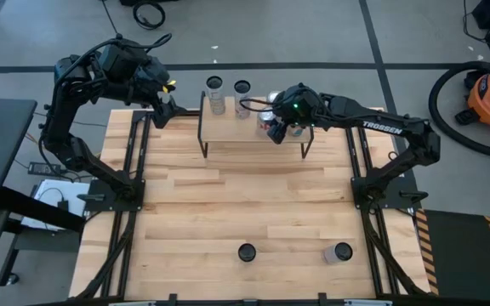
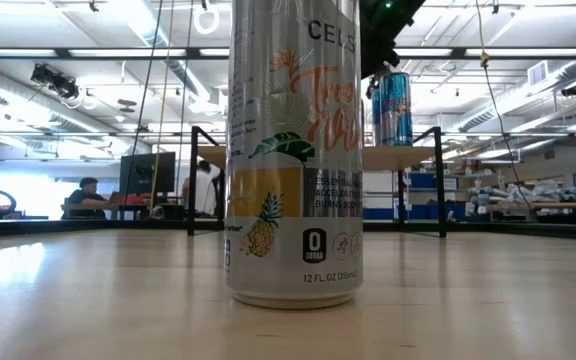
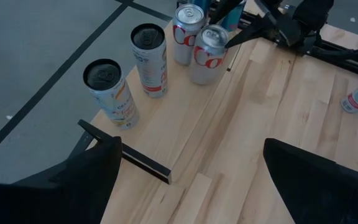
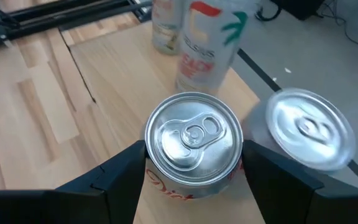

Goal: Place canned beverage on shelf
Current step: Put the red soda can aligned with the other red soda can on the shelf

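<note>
The shelf [image 1: 245, 132], a light wooden plank on thin black legs, stands at the table's far middle. My right gripper [image 4: 194, 163] is over its right part, shut on a silver can with red script [image 4: 194, 146], also seen in the left wrist view as the can [image 3: 209, 53]. A like can [image 4: 306, 127] stands close beside it. Two pale printed cans [image 3: 114, 93] [image 3: 149, 59] stand upright along the plank's far edge. My left gripper [image 1: 170, 106] hovers open off the shelf's left end. My right gripper pinches the silver can between its two fingers, on opposite sides of the can's wall just under the top rim [image 4: 157, 180]. The fingers [image 4: 126, 171] slant down from the table's right side. The can stays upright; whether its bottom rests on the plank I cannot tell.
Two more cans [image 1: 247, 252] [image 1: 340, 252] stand near the table's front edge; one of them fills the low view as a tall printed can [image 2: 293, 150]. Behind it a blue can [image 2: 393, 108] shows at the shelf's top. People sit in the room beyond.
</note>
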Action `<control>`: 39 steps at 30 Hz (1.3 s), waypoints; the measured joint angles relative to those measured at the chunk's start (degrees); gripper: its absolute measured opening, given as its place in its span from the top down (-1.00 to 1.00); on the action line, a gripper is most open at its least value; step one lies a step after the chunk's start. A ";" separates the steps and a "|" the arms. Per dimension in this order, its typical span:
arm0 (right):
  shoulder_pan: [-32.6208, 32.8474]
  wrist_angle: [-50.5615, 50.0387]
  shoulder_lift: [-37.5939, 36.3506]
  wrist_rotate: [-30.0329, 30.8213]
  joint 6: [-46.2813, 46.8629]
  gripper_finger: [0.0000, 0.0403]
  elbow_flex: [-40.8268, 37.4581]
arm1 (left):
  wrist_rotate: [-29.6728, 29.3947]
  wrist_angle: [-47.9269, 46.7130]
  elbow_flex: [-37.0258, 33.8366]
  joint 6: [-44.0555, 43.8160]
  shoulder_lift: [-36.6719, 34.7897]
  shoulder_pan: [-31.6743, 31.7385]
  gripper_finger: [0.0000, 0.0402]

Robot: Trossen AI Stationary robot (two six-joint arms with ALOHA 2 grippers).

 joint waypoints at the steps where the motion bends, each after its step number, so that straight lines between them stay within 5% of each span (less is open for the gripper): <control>1: 0.00 -0.53 -0.37 0.25 0.36 -0.33 -0.02 | -0.07 0.00 0.00 -0.01 0.00 0.01 -0.96; 14: 0.00 -4.61 -2.18 2.33 0.83 -0.33 -0.03 | -0.11 0.00 0.00 -0.03 0.00 0.00 -0.96; 39: -0.39 3.81 -1.92 -2.38 0.76 -0.33 -0.03 | -0.10 0.00 0.00 -0.03 0.00 0.00 -0.96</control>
